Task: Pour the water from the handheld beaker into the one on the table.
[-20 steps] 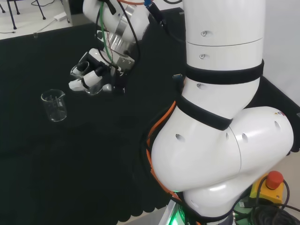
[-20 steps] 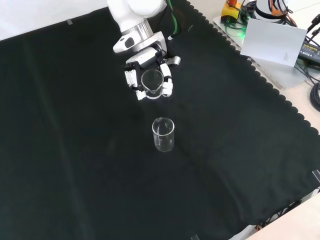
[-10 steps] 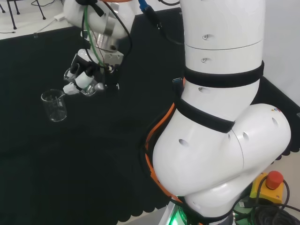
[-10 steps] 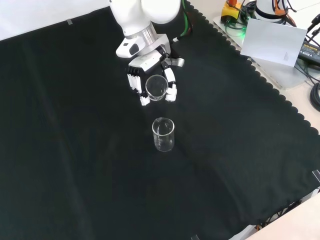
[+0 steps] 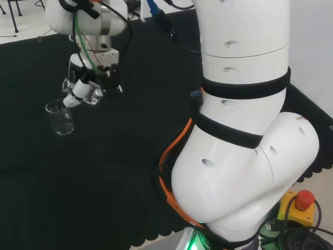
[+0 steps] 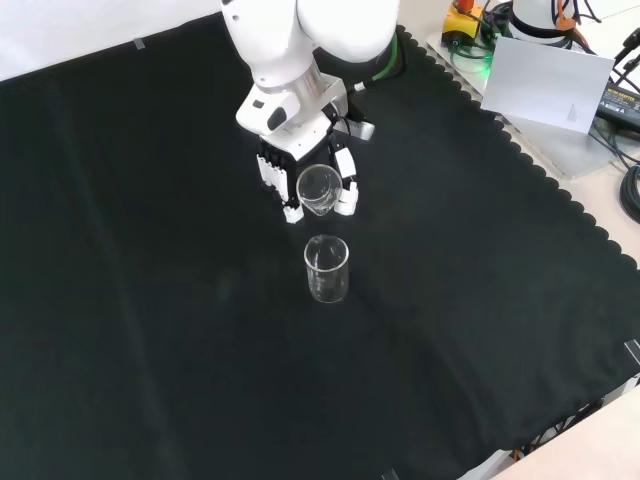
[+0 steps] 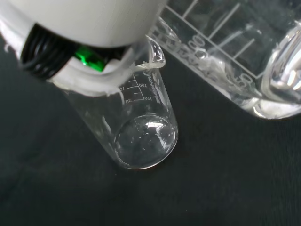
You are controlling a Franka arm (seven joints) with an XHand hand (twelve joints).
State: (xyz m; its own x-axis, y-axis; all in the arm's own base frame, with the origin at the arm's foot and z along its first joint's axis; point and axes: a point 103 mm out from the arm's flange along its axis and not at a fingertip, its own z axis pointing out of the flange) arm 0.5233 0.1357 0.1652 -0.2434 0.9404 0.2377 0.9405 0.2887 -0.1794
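The handheld beaker [image 6: 318,189] is tilted in the hand [image 6: 300,175], whose fingers [image 6: 268,175] and thumb curl round its wall, just above and beside the rim of the empty beaker [image 6: 326,268], which stands upright on the black tabletop [image 6: 150,300].

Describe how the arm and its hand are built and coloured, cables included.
The arm is glossy white with rounded links, black bands at its joints and small round screw holes. Orange cable runs along its lower link, and green and black cables run down to the wrist. The hand has white fingers over a black frame.
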